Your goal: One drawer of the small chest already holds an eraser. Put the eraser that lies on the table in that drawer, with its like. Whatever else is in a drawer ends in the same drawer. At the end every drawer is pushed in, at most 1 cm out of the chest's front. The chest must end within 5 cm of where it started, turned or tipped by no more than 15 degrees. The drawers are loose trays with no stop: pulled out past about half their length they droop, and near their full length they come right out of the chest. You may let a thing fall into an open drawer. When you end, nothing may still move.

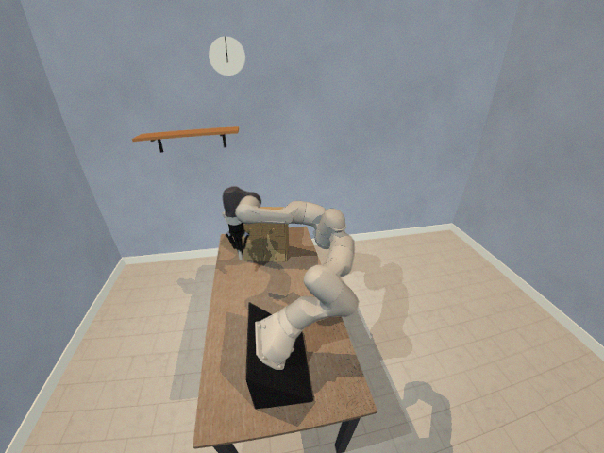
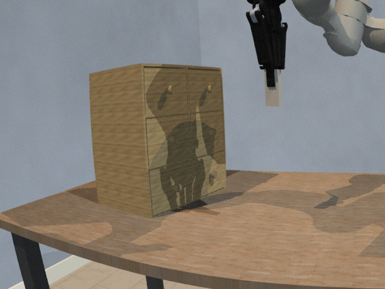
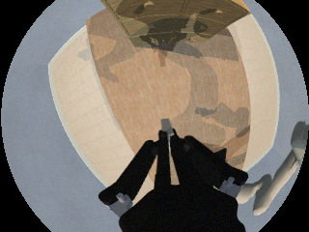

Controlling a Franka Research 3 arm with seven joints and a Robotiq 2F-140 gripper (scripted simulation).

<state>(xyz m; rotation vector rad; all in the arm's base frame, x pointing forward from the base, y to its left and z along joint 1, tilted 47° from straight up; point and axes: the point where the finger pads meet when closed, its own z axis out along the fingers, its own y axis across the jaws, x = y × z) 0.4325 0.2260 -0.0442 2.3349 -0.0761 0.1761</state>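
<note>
Hand (image 1: pixel 240 254) (image 2: pixel 273 104) (image 3: pixel 165 125): one, fully closed, gripping nothing, pointing down above the desk (image 1: pixel 228 293) (image 2: pixel 280 242) (image 3: pixel 140 87). Six-drawer wooden chest (image 1: pixel 278 245) (image 2: pixel 120 133) (image 3: pixel 183 39): upright, apart from the fingertips, drawers pushed in; its knobs project. Room: open desktop before the drawer fronts; side edge beyond the hand. Black base block (image 1: pixel 282 392): farther back, under the arm. Eraser: whereabouts cannot be told.

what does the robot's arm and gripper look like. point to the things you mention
The arm (image 1: pixel 336 287) (image 2: pixel 343 37) has smooth, rounded off-white segments, with a dark grey section near the wrist. The gripper (image 1: pixel 240 251) (image 2: pixel 271 84) (image 3: pixel 165 125) is black and angular, with slim jointed linkages, two narrow fingers and small pale grey-blue parts on its outer links. No cables or readable markings show.
</note>
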